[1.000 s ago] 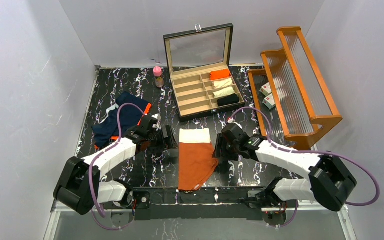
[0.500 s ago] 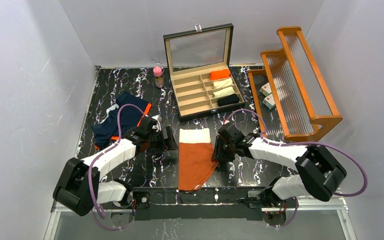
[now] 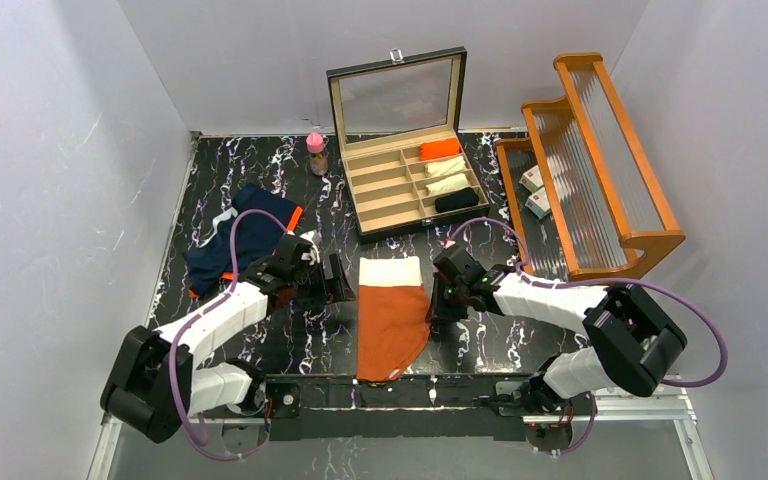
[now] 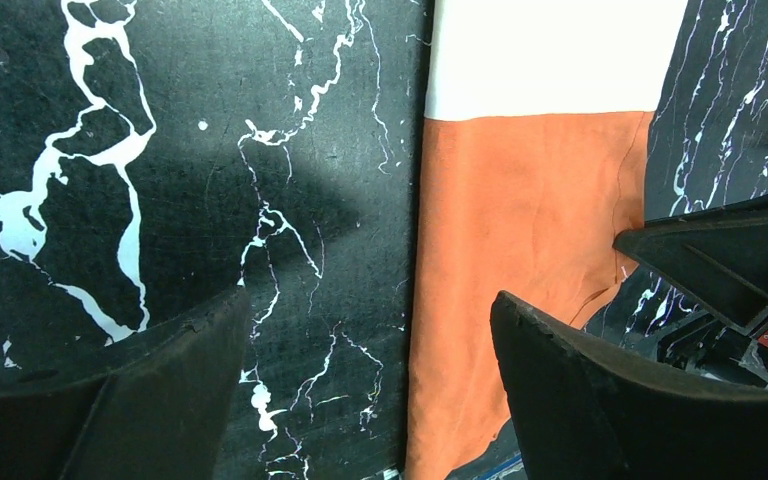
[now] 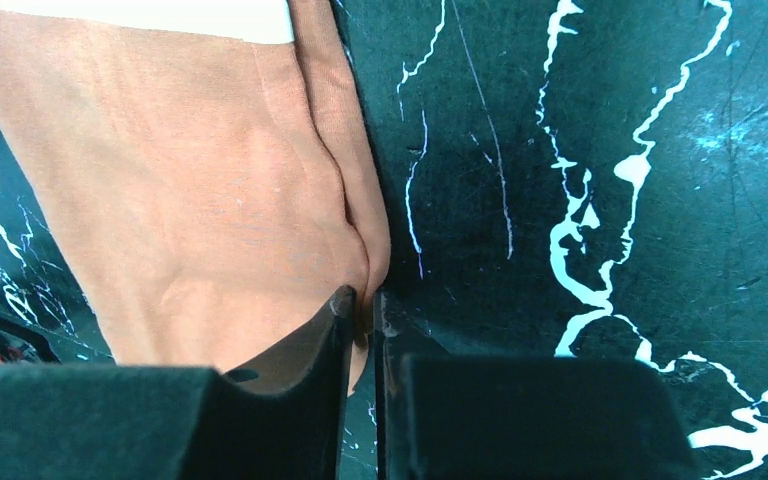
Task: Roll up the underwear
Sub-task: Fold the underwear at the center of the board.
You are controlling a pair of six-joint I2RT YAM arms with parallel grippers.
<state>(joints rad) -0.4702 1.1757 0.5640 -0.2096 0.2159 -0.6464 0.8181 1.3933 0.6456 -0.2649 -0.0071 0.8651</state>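
A: Where did the rust-orange underwear (image 3: 392,318) lie?

B: Flat at the marble table's (image 3: 260,180) near edge, between the arms. The right gripper (image 5: 363,310) pinched its right hem, probably to fold it inward. Both wrist views showed that bite. The left gripper (image 4: 368,305) gaped beside the left hem.

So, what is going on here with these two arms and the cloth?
Two robot arms are working on the rust-orange underwear, which lies flat between them and is not yet rolled. The right gripper pinches the garment's right edge. The left gripper hangs open just left of the garment, holding nothing. The navy underwear lies crumpled farther left. An open box at the back holds four rolled pieces.
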